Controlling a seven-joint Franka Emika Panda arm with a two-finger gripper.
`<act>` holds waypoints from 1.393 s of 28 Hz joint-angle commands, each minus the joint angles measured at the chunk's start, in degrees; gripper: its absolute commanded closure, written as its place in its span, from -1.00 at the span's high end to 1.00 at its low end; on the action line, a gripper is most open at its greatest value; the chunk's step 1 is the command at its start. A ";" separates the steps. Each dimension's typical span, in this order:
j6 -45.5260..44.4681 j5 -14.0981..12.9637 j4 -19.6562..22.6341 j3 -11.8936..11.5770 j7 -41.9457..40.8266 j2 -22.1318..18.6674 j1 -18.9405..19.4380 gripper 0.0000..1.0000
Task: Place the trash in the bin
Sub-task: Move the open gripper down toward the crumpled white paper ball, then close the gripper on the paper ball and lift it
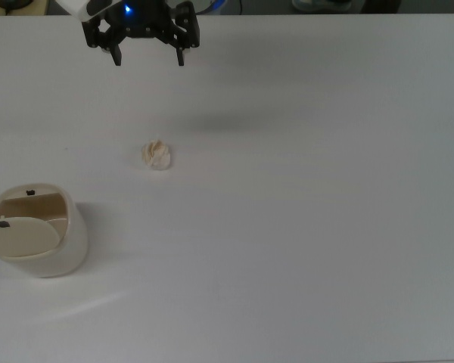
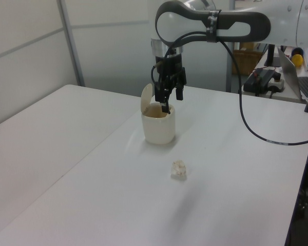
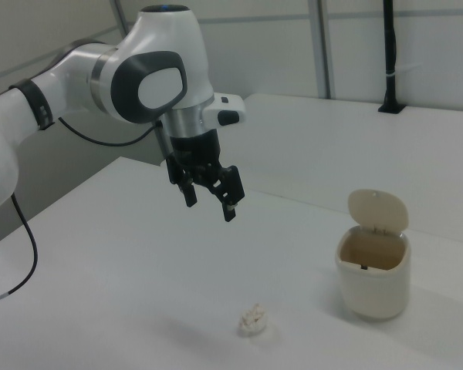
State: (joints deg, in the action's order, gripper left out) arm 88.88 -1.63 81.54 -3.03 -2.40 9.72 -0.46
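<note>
In the top view the trash [image 1: 157,155] lay loose on the white surface [image 1: 303,227], well apart from the bin [image 1: 36,242], so nothing was done yet. The gripper [image 1: 149,59] hung near the far edge, spread wide and empty. In the left view the bin's lid [image 2: 146,97] was tipped up, mouth open. The right view showed bare surface all round the trash, giving free room to descend.

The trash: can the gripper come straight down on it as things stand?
Probably yes. The trash lies alone on the table, apart from the bin; the open gripper hangs above with nothing between.
</note>
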 commanded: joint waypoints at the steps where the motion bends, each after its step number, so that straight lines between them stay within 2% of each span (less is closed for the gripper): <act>1: 5.74 -0.30 4.82 0.82 1.52 -0.32 1.25 1.00; 14: 13.33 0.40 12.06 1.45 2.67 2.76 2.21 1.00; 18: 17.10 2.50 15.04 1.36 2.75 3.55 2.21 1.00; 23: 21.06 3.82 19.26 1.28 2.84 3.55 2.13 1.00; 30: 26.08 4.35 24.62 0.66 2.84 2.94 1.69 1.00; 39: 32.58 7.78 29.46 0.57 3.45 3.55 0.81 1.00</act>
State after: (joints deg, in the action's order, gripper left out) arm 117.09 4.14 106.62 -2.18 -0.58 14.72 0.68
